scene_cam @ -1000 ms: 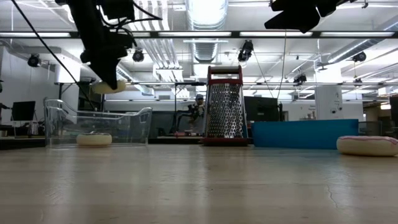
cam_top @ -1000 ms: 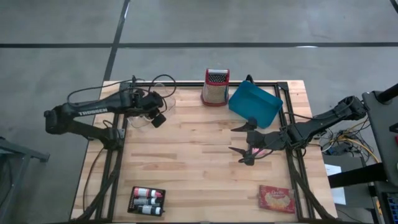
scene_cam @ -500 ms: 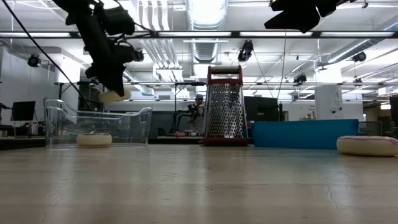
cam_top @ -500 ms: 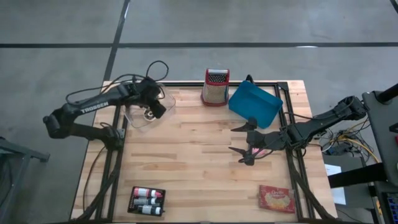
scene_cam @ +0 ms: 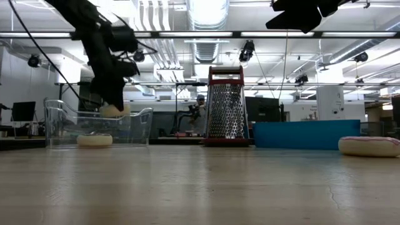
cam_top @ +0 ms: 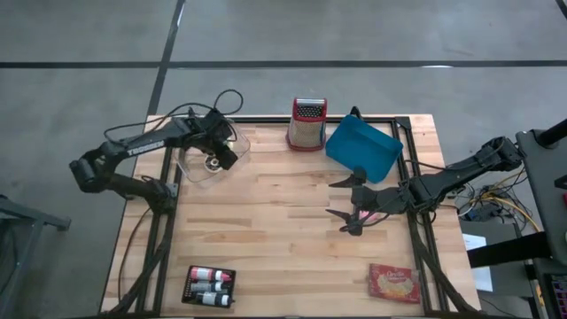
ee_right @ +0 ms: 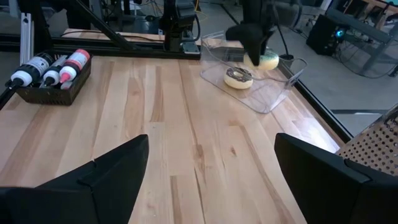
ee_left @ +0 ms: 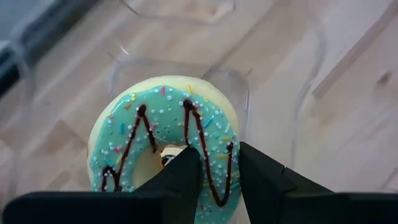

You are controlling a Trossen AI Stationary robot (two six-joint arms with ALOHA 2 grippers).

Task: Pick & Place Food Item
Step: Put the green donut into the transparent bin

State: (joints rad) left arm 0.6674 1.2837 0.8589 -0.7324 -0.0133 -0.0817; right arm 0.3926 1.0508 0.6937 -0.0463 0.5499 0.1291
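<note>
At the upper left of the high view, the left gripper (cam_top: 215, 159) is clamped on the teal-iced donut (ee_left: 166, 146), holding it just inside the clear bin (cam_top: 199, 171), above a second donut (ee_right: 238, 76) already lying there. Released from this height, it could land on that donut or catch the wall and tip out. The right gripper (cam_top: 352, 204) waits at right centre, fingers spread apart.

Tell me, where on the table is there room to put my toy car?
The widest bare wood is the table middle, between the clear bin, the marker tray and the open right gripper. Another bare strip runs between the marker tray and the snack packet. The back edge is crowded: the left gripper lowers a donut there, beside the grater and blue bin.
</note>
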